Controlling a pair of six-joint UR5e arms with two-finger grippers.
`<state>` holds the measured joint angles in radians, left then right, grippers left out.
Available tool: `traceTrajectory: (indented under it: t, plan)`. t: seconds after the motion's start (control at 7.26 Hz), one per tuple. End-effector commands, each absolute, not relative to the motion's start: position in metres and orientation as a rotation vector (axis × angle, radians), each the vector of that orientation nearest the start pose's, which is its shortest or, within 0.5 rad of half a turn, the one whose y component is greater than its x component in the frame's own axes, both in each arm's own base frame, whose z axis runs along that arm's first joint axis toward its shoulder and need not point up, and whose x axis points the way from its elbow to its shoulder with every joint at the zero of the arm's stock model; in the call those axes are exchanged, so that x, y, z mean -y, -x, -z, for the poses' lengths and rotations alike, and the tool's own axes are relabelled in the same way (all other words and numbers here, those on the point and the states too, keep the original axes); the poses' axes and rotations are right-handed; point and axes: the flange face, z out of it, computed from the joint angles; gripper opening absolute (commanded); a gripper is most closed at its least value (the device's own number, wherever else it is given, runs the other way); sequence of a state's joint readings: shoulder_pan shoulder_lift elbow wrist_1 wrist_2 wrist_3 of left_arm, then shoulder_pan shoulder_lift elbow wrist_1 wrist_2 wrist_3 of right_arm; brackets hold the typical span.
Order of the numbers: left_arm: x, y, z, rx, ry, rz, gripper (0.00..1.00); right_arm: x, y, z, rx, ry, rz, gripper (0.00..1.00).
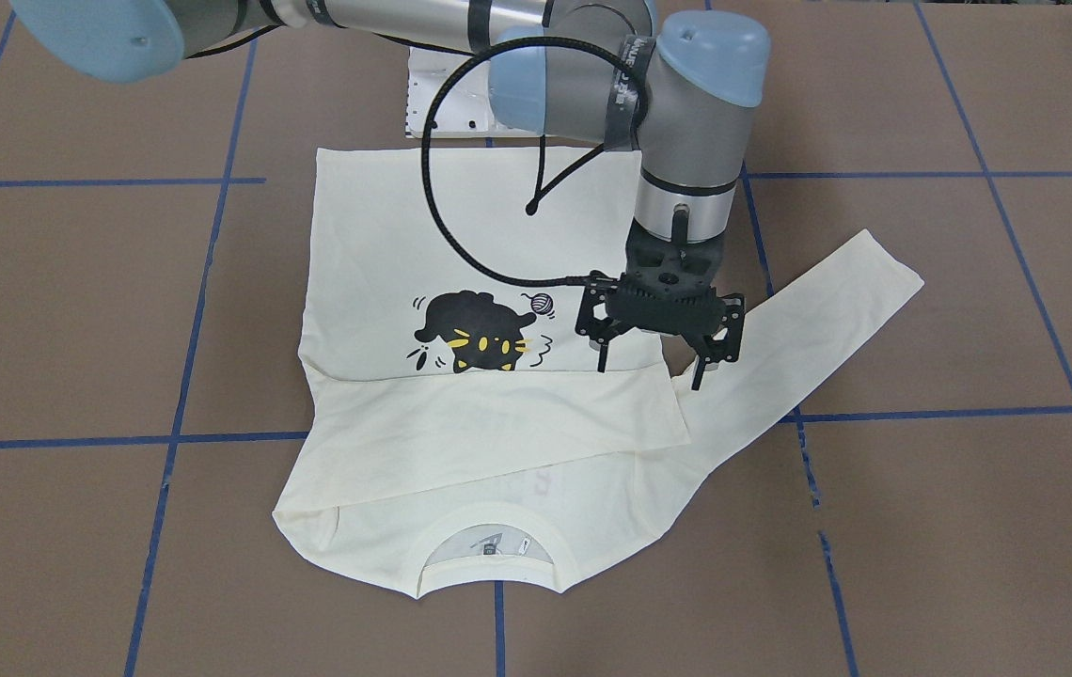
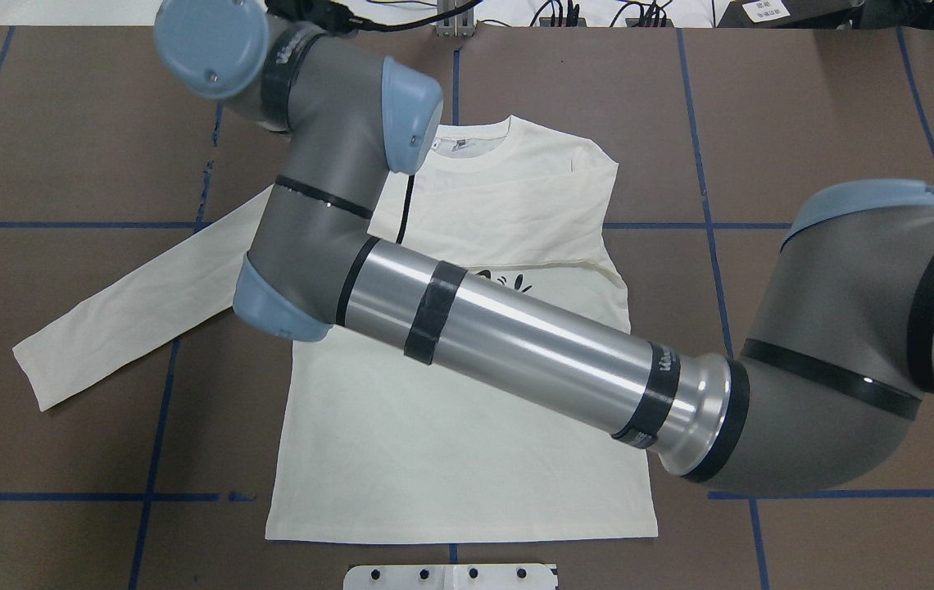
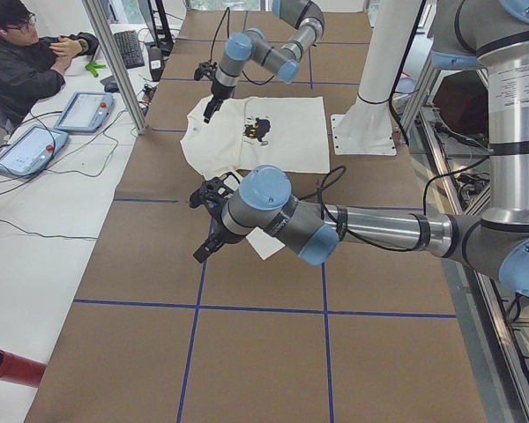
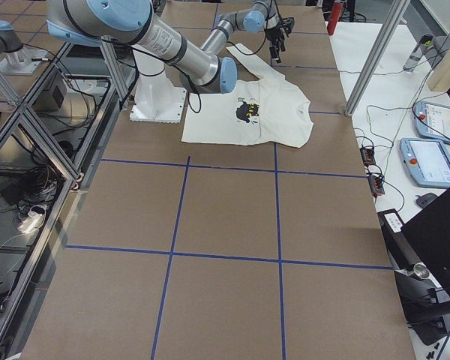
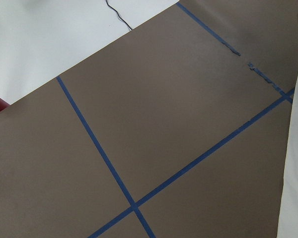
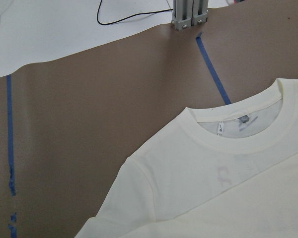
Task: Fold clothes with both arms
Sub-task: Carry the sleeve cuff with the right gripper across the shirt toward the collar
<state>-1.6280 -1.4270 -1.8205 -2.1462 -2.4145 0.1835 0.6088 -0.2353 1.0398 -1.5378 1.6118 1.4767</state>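
1. Shirt: flat on table, left sleeve folded across chest, right sleeve outstretched
2. Right gripper: wide open, empty, over right armpit
3. Left gripper: wide open
4. Fabric likely light, limp; pinch cuff

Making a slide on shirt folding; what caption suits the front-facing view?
Right gripper open over cream cat-print shirt, one sleeve folded across, the other outstretched.

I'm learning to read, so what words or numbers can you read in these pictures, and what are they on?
No text here reads clearly enough to quote.
Neck label inside the shirt collar: too small to read.
Faint letters showing through the shirt's cloth: unreadable.
White print on the black band around the right arm: too blurred to read.
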Motion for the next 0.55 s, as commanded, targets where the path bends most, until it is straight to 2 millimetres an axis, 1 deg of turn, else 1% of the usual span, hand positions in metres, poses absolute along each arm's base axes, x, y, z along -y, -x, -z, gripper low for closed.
traceTrajectory:
  t: [0.0, 0.14, 0.28, 0.41]
  plan:
    - [0.437, 0.079, -0.505, -0.726, -0.841, -0.424, 0.99, 0.610, 0.506, -0.012, 0.834, -0.215, -0.387, 1.00]
    - [0.438, 0.057, -0.495, -0.808, -0.808, -0.409, 0.99, 0.618, 0.463, -0.053, 0.827, -0.233, -0.314, 1.00]
    - [0.437, 0.030, -0.486, -0.861, -0.781, -0.396, 0.99, 0.635, 0.412, -0.077, 0.836, -0.252, -0.261, 1.00]
    - [0.431, 0.001, -0.489, -0.884, -0.763, -0.398, 0.99, 0.638, 0.360, -0.124, 0.846, -0.249, -0.179, 1.00]
